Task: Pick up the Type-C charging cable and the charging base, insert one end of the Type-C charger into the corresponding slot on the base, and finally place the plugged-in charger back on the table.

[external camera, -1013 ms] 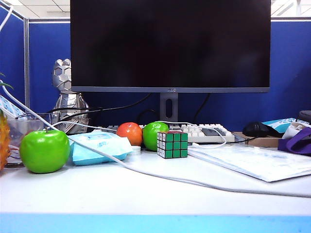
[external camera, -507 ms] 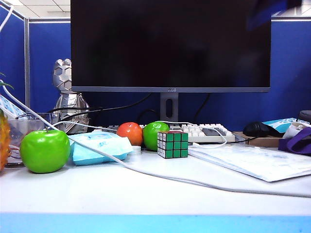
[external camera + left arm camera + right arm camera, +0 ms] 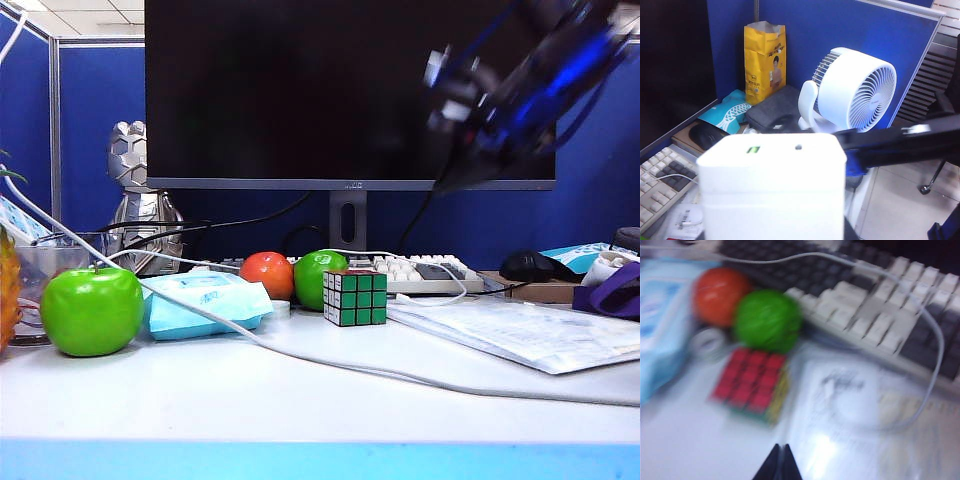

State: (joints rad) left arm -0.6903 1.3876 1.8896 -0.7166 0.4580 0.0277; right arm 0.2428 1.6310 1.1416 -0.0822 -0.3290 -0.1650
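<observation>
The charging base [image 3: 771, 190], a glossy white block, fills the left wrist view, and my left gripper [image 3: 775, 234] is shut on it, its fingers mostly hidden behind it. This gripper is out of the exterior view. The thin white Type-C charging cable [image 3: 936, 342] loops from the keyboard [image 3: 875, 315] onto a plastic sleeve [image 3: 850, 405]; its loop [image 3: 452, 292] also shows in the exterior view. My right gripper [image 3: 781, 450] is shut and empty above the table [image 3: 200, 390], near the sleeve. In the exterior view the right gripper [image 3: 447, 183] hangs blurred before the monitor [image 3: 350, 90].
A Rubik's cube [image 3: 355, 297], a green apple [image 3: 315, 278] and an orange [image 3: 266, 274] stand mid-table. A large green apple [image 3: 92, 310] and a pale blue tissue pack [image 3: 205, 303] lie left. A thicker grey-white cable [image 3: 330, 362] crosses the desk. A fan [image 3: 857, 90] stands far right.
My right arm has swung into the exterior view from the upper right and come down and leftward in front of the monitor. Nothing on the table has moved.
</observation>
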